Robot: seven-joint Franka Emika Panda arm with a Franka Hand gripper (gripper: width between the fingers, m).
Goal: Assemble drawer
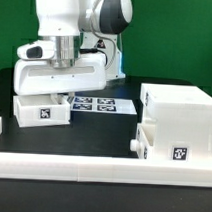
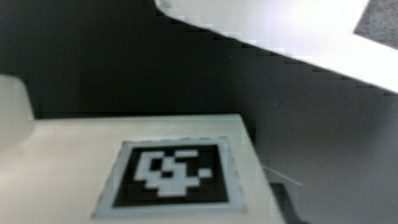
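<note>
The gripper (image 1: 59, 90) is held low over a tray (image 1: 40, 109) on the exterior view's left, apparently lined up with a wall from above. The fingertips are hidden behind the tray's rim, so it cannot be told whether the jaws are apart or together. In the wrist view the tag (image 2: 169, 172) on the tray is seen close beneath the camera. The housing (image 1: 179, 112) is stood well apart on the exterior view's right, with a second tray (image 1: 142, 143) seemingly slotted low into it, knob outward. The marker board (image 1: 94, 102) is seen flat between them, and a rail (image 1: 101, 172) is laid along the front, probably as a stop
</note>
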